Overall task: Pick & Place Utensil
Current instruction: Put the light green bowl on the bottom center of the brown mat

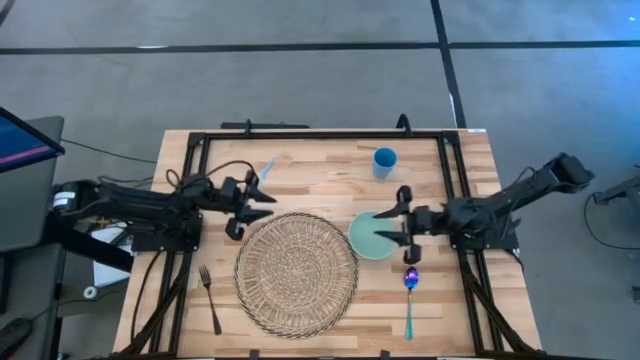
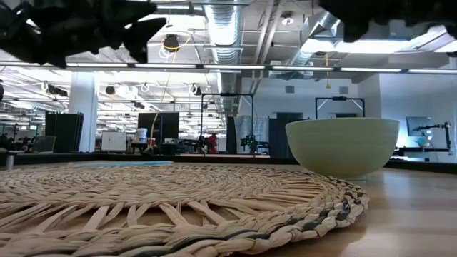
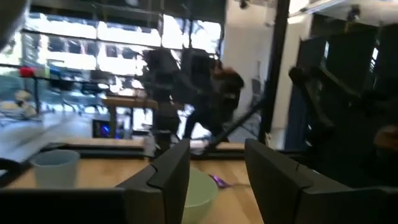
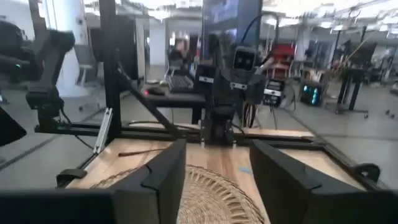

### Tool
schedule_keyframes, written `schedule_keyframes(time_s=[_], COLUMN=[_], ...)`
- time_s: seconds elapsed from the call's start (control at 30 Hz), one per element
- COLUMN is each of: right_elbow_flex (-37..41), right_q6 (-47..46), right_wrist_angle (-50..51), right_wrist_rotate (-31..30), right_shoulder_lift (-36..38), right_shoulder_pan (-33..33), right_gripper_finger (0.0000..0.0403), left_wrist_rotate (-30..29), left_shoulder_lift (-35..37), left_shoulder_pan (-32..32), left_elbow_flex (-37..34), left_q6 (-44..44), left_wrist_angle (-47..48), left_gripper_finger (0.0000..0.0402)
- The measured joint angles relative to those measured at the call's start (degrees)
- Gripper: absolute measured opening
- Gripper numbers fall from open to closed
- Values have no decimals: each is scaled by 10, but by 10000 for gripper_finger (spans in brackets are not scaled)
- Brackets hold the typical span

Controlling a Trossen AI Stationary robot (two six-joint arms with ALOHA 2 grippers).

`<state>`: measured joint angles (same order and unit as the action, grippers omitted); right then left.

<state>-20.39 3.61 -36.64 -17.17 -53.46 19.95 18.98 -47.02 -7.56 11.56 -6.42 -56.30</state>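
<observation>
A spoon (image 1: 410,298) with a purple bowl end and a teal handle lies flat on the table near its near edge, right of the round woven placemat (image 1: 296,272). A dark fork (image 1: 210,298) lies left of the placemat. A pale green bowl (image 1: 368,238) stands at the placemat's right edge. My right gripper (image 1: 388,225) hovers open above the bowl's right part, well above it in the low view (image 2: 385,14). My left gripper (image 1: 262,200) is open in the air above the placemat's far-left rim. Both grippers hold nothing.
A blue cup (image 1: 385,160) stands near the far edge, and a thin pale blue utensil (image 1: 267,167) lies left of it. A black frame (image 1: 320,133) runs along the table's far side and both flanks. Bare wood shows between the bowl and the cup.
</observation>
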Motion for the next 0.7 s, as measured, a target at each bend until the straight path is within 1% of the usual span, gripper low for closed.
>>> schedule_keyframes(time_s=[0.13, 0.23, 0.33, 0.43, 0.5, 0.7], right_elbow_flex=[-87, -139, -179, -207, -218, -235], right_q6=[-104, -185, -261, -323, -347, -397], right_wrist_angle=[147, 267, 361, 410, 438, 452], right_wrist_rotate=[-29, -73, -81, -82, -82, -84], right_shoulder_lift=[-57, -108, -160, -209, -239, -301], right_shoulder_pan=[12, 30, 47, 62, 68, 65], right_gripper_finger=[188, 191, 191, 190, 189, 189], left_wrist_rotate=[0, -3, -12, -14, -14, -14], left_shoulder_lift=[-30, -39, -39, -37, -37, -37], left_shoulder_pan=[16, 16, 11, 5, 3, 3], left_elbow_flex=[24, 29, 29, 29, 29, 29], left_q6=[2, 1, 2, 2, 2, 19], left_wrist_angle=[46, 75, 103, 112, 111, 111], left_gripper_finger=[152, 152, 152, 152, 152, 149])
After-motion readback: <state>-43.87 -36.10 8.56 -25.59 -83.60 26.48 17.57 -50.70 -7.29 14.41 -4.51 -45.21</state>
